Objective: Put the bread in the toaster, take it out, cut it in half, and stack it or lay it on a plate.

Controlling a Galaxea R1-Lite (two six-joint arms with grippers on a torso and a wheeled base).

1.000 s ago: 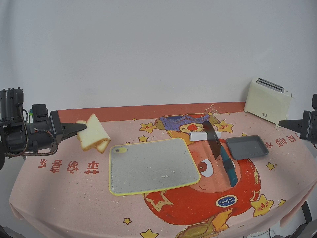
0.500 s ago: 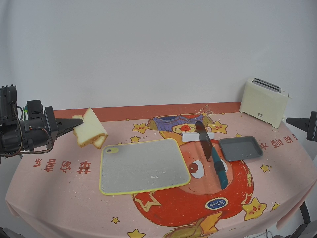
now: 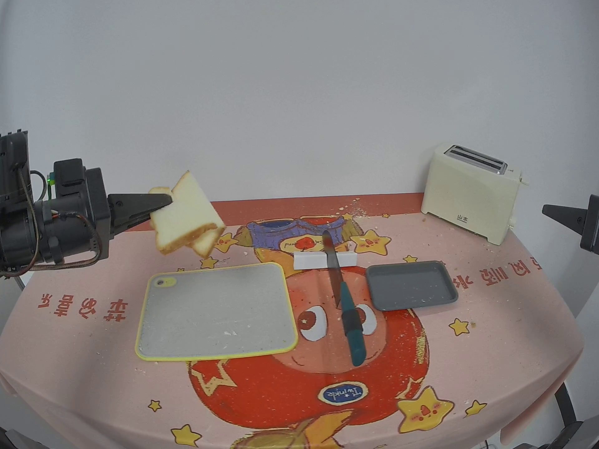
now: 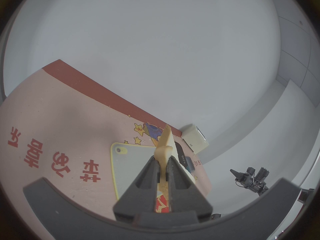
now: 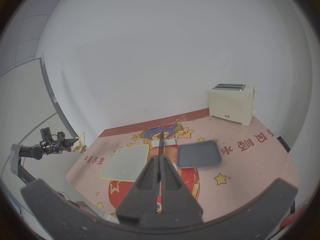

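Left gripper (image 3: 166,201) pinches bread (image 3: 187,219) — above the table (image 3: 499,325).

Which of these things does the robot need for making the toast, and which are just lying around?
For the job: bread, held in the left end effector; toaster; knife; cutting board; grey plate.
Just lying about: white block under the knife blade; crumbs.

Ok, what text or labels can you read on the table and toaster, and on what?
Nothing is clear enough to quote.
On the toaster: a small dark mark low on the front, too small.
On the tablecloth: big red characters near both side edges, upside down, not legible.
On the blue oval label: script too small.
On the purple hat: print blurred.
On the cutting board, plate, knife: no print seen.
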